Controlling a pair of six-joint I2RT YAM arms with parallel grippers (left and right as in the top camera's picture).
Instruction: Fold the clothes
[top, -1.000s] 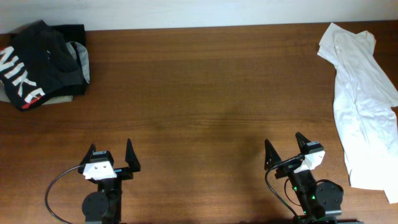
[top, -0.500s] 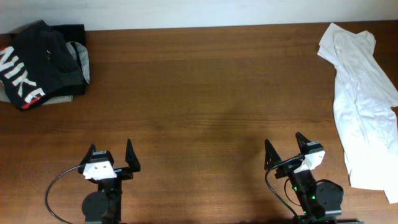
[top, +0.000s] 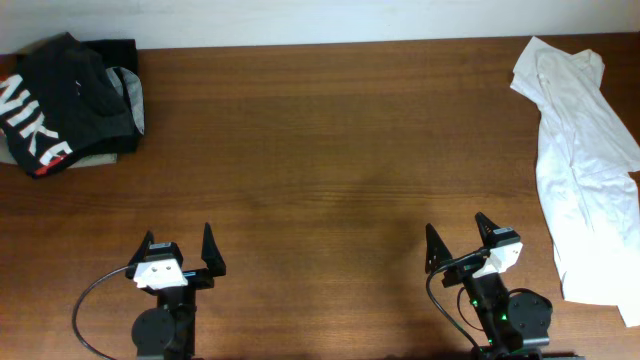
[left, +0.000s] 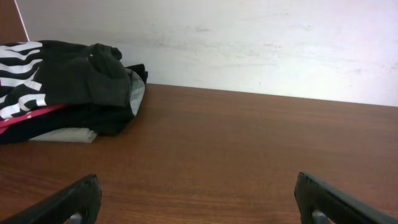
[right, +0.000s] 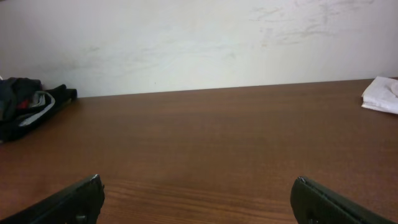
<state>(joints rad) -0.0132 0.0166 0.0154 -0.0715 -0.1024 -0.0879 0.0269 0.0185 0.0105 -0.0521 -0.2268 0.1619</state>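
Observation:
The clothes, a white T-shirt (top: 580, 160), lie crumpled in a long strip down the table's right edge; a corner of the white T-shirt (right: 382, 94) shows at the far right of the right wrist view. My right gripper (top: 458, 243) rests near the front edge, left of the shirt and apart from it, open with nothing between its fingers (right: 323, 202). At the front left my left gripper (top: 178, 248) is likewise open and empty, its fingertips (left: 78, 200) over bare wood.
A pile of a black NIKE garment (top: 55, 100) over a grey garment (top: 128, 100) lies at the back left corner, also seen as the black pile (left: 62, 84) in the left wrist view. A pale wall (right: 199, 43) borders the wooden table (top: 320, 170) at the back.

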